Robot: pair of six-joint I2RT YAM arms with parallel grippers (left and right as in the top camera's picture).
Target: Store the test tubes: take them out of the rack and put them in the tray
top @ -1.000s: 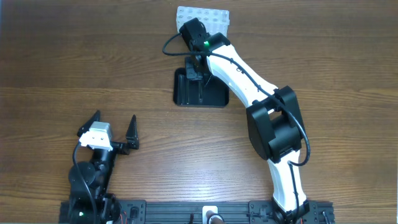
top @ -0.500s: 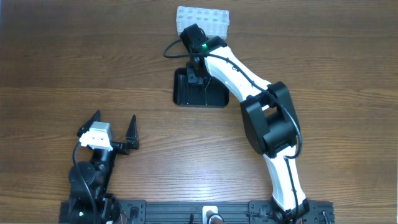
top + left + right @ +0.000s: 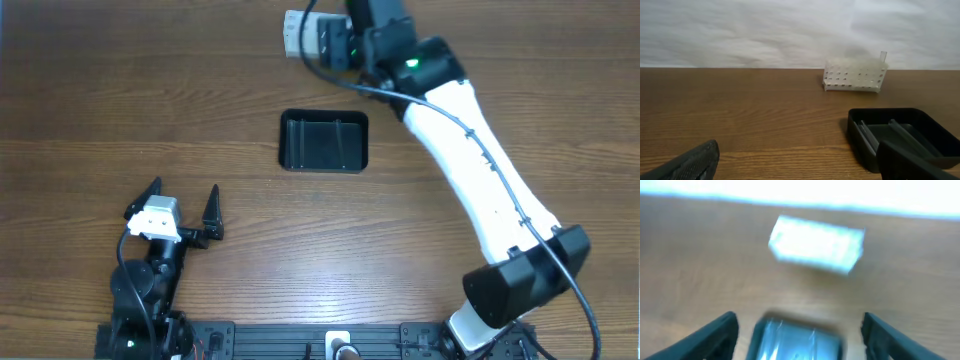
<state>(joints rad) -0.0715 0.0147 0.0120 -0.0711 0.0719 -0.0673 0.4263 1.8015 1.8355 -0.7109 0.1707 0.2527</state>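
My right pincer [image 3: 799, 322] hangs spread wide with nothing between its fingers [image 3: 715, 335]. It is lifted above the table [image 3: 120, 100] at the far side. From its own wrist view the black tray [image 3: 795, 337] lies just past the fingertips, and the white rack [image 3: 815, 242] stands beyond that, though both are blurred there. My right arm reaches up the table from its base at the near right edge to this far end.

My left pincer [image 3: 184, 200] is also spread and holds nothing. It sits low, close to its own base at the near left, well apart from tray and rack. Its two dark fingers [image 3: 690, 162] frame a clear look across the wood.

From there, the tray [image 3: 890, 111] lies nearer and to one side, with the rack [image 3: 854, 76] farther back near the pale wall. One clear test tube [image 3: 883, 55] stands upright at one end of the rack. Two slim lengths lie along the tray floor. I cannot tell whether they are tubes or ridges of the tray. Seen from above, the tray [image 3: 285, 140] sits mid-table, apart from the rack [image 3: 295, 22].
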